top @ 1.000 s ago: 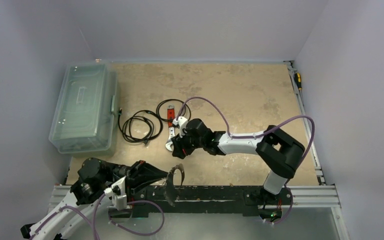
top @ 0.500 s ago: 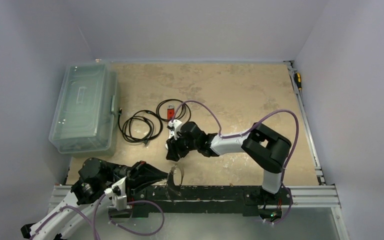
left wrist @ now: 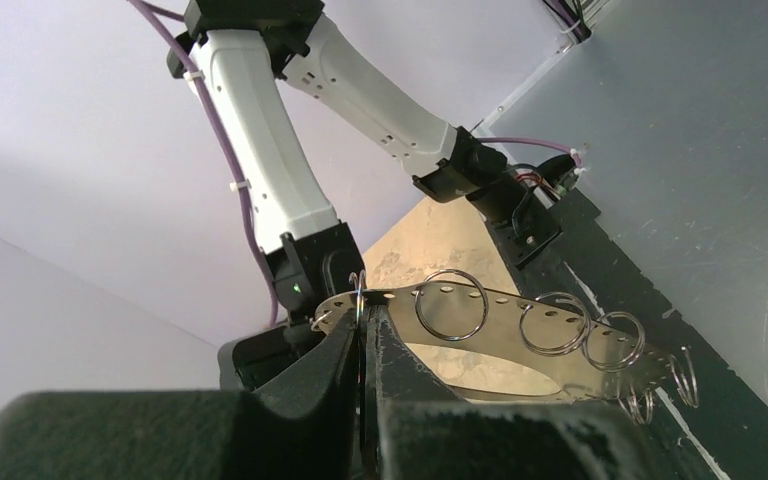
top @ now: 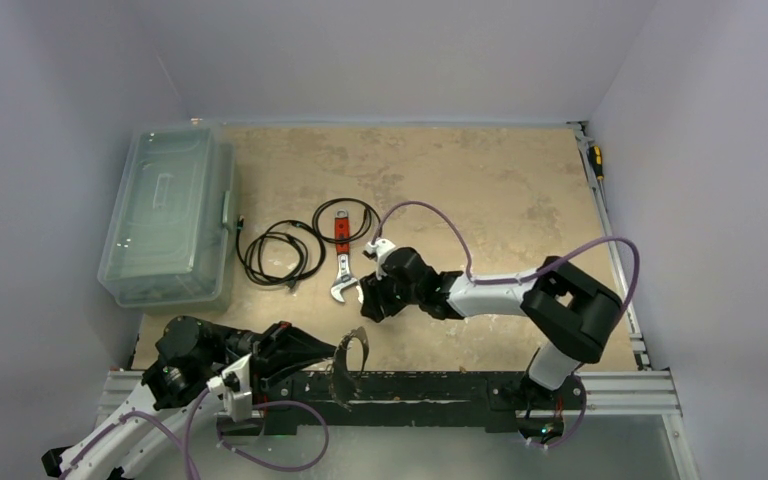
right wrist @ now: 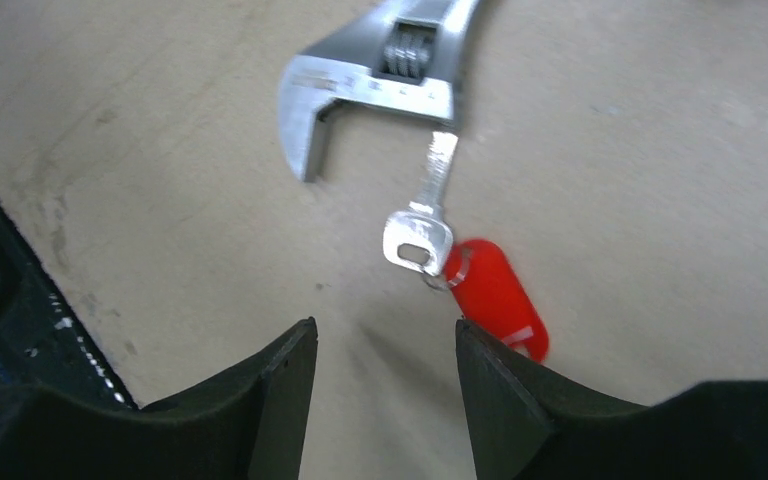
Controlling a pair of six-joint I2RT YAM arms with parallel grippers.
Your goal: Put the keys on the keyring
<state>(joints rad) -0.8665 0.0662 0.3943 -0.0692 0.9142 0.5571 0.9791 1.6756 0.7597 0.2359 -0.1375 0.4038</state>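
Nearest, at the table's front edge on the near side of the wrench (top: 341, 275), the left gripper (left wrist: 363, 328) is clenched on the keyring (left wrist: 505, 298) — a thin silvery band punched with small holes and carrying several split rings (left wrist: 450, 272). Its near end is hidden between the fingers. Beyond it, beside the wrench head, the right gripper (right wrist: 382, 340) hangs released, jaws apart, over one key (right wrist: 423, 215). The key lies flat on the table, with its long axis running from the gripper toward the wrench and its blade tip at the wrench head — touching or just short, I cannot tell. A red tag (right wrist: 492, 295) hangs from its bow, its label too blurred to read. From above, the gripper hides only part of the key.
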